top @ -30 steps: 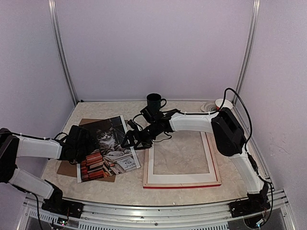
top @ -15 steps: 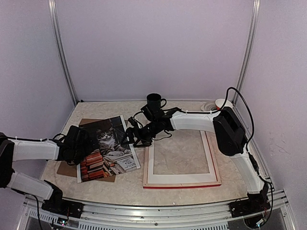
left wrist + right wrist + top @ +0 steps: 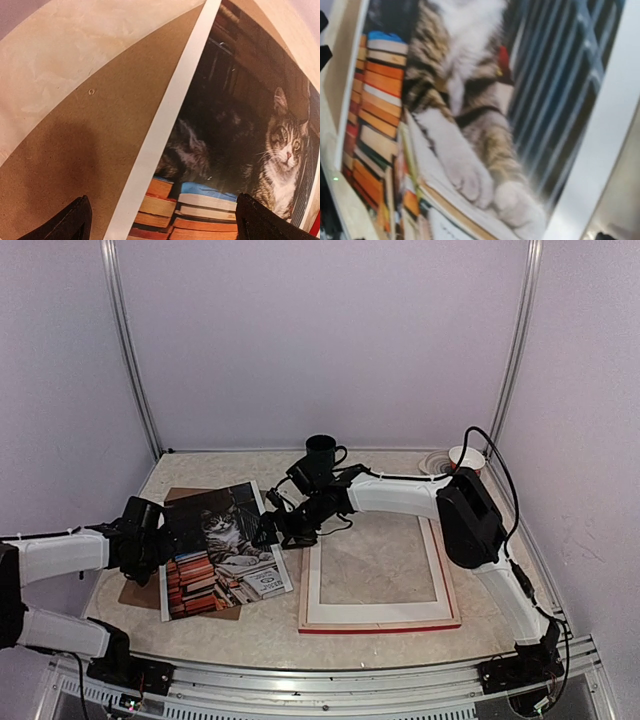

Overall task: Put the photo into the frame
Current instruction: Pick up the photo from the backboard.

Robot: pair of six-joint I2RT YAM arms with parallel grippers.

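A large rectangular paper print of a tabby cat among stacked books, the photo point(image 3: 225, 550), lies face up on the left half of the beige marbled counter point(image 3: 270, 632), turned slightly askew. It rests on a flat brown backing board point(image 3: 133, 590) that shows past its left and near edges. The large rectangular frame point(image 3: 380, 617), pale wood on top with a red outer edge, lies flat on the right half, toward the near edge, just beside the photo and apart from it; bare counter shows through its opening.

The left pincer point(image 3: 165, 225) hangs wide open with nothing between its fingers, above the photo's white left margin and the board. The right pincer point(image 3: 272, 530) is low over the photo's right edge, also spread open. A dark mug point(image 3: 321, 453) stands upright at the far edge.
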